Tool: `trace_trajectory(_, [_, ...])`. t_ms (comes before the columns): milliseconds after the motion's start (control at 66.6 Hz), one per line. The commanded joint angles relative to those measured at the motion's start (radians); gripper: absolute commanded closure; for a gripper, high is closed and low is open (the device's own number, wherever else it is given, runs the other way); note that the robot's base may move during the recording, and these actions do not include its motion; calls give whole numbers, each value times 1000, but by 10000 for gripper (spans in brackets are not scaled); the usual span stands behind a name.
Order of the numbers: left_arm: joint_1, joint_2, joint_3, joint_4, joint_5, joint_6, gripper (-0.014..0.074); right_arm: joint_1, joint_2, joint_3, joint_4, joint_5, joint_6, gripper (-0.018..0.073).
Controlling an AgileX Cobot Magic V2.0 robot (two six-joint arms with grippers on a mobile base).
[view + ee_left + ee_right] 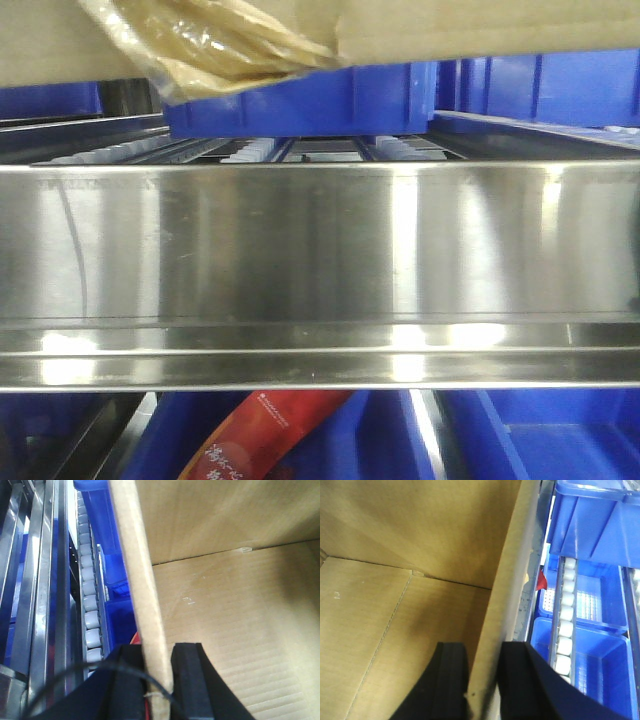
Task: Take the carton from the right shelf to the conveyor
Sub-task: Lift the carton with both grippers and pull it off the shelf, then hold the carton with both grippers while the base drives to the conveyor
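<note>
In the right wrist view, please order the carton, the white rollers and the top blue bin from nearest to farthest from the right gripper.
1. carton: its wall sits between the fingers of the right gripper.
2. white rollers: just to the right of the wall.
3. blue bin: top right, farthest.

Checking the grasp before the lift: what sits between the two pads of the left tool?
The carton's side wall, seen edge-on, fills the gap between the left tool's black pads; the left wrist view shows it.

Blue plastic bins [300,100] are ranged high in the front view; lower blue bins [560,440] are seen beneath, with a red printed packet [265,435] lodged among them.
</note>
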Motion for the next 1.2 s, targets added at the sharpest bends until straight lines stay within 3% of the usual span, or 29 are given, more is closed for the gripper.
trace_trajectory(0, [-13,-14,-12,-38,-52,6,614,5,-8,-2,33,-77,-9,628])
trace_trajectory(1186, [-13,-14,-12,-38,-52,6,614,5,-8,-2,33,-78,-9,628])
